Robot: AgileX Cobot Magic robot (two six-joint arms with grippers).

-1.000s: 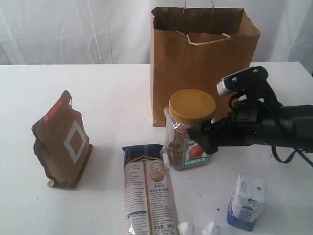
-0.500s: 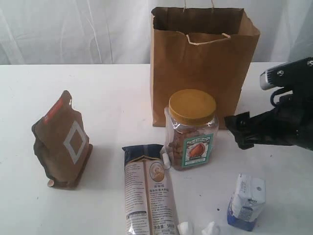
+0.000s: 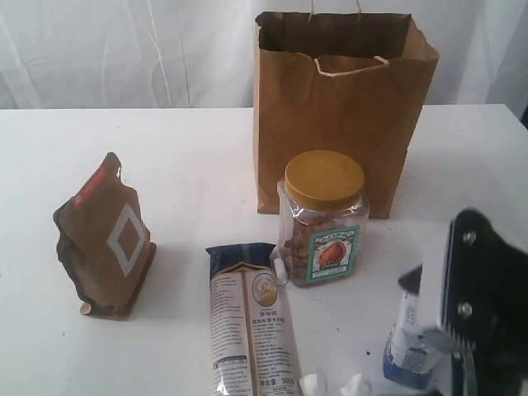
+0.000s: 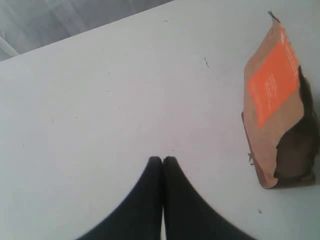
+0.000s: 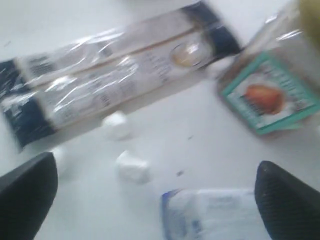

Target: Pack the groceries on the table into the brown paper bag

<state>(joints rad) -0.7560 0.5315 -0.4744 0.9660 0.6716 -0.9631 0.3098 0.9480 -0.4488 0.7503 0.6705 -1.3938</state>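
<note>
The right fingers (image 5: pixel 27 192) are hanging spread wide above the carton (image 5: pixel 215 215), which is sitting on the counter (image 3: pixel 190 165) near the jar (image 3: pixel 323 219) and looking light and crushable, so it is probably calling for a gentle pinch across its flat sides, while the left fingers (image 4: pixel 154 180) are pressing together on nothing.

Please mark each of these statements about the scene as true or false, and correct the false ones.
1. The yellow-lidded nut jar stands upright in front of the brown paper bag. True.
2. The long noodle packet is inside the bag. False: it lies flat on the table, beside the jar.
3. The left gripper is shut and holds nothing. True.
4. The right gripper is shut on the jar. False: its jaws stand wide open, near the small blue-white carton.
5. The brown pouch lies flat. False: it stands upright, away from the other groceries.
</note>
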